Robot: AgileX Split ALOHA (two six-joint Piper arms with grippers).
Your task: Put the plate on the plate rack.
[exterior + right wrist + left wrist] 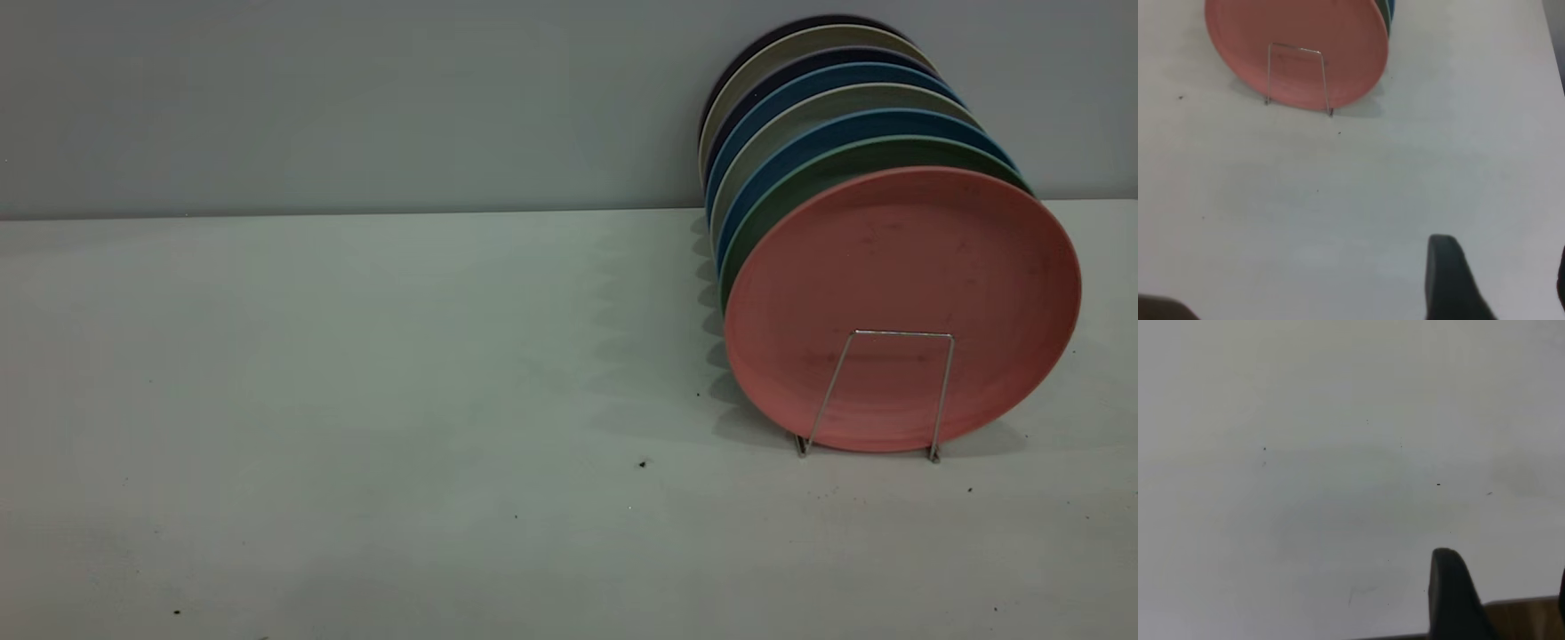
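Observation:
The salmon-pink plate (898, 267) stands upright on edge at the front of a row of plates, at the table's right. It leans behind the front wire loop of the plate rack (902, 333). In the right wrist view the plate (1238, 40) and the rack's loop (1298, 47) lie far off from my right gripper (1502, 248), which is open and holds nothing. My left gripper (1503, 563) is open over bare table, with nothing between its fingers. Neither arm appears in the exterior view.
Behind the pink plate stand a green plate (827, 173), blue plates (853, 124) and several others, close to the grey back wall. The white table (356, 400) stretches to the left. A wooden edge (1525, 613) shows below the left gripper.

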